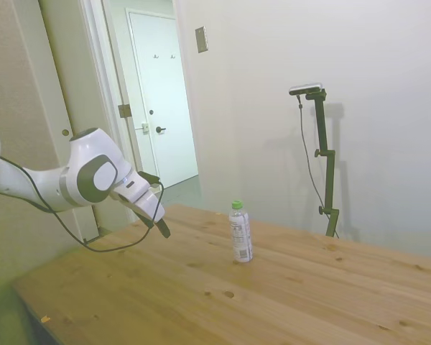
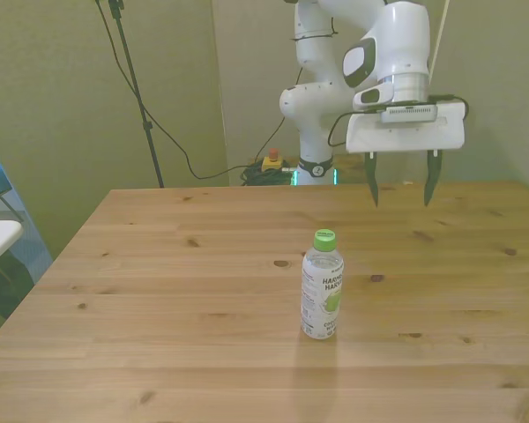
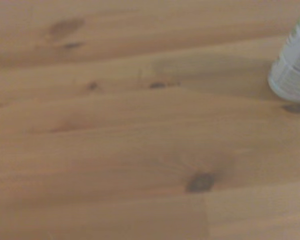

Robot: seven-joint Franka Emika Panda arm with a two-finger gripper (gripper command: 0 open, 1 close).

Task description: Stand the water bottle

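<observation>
Bottle of clear plastic, small, with a green screw cap and a whitish label printed in green, the water bottle (image 2: pixel 322 285) stands upright on its base near the middle of the pale wooden plank tabletop (image 2: pixel 159 291), cap uppermost. Nothing touches it. The white arm's two-finger hand (image 2: pixel 402 182) hangs in the air above the tabletop, well apart from the water bottle, behind it and toward the front view's right; its two dark fingers (image 2: pixel 372 181) point downward with a wide gap between them, spread and holding nothing. In the side view the hand (image 1: pixel 160 221) sits off to the side of the water bottle (image 1: pixel 240 232), tilted down toward the wood, with a black cable looping beneath the arm. The wrist view shows blurred planks with dark knots and only the lower part of the water bottle (image 3: pixel 293 65) at the frame's edge, resting on the wood.
</observation>
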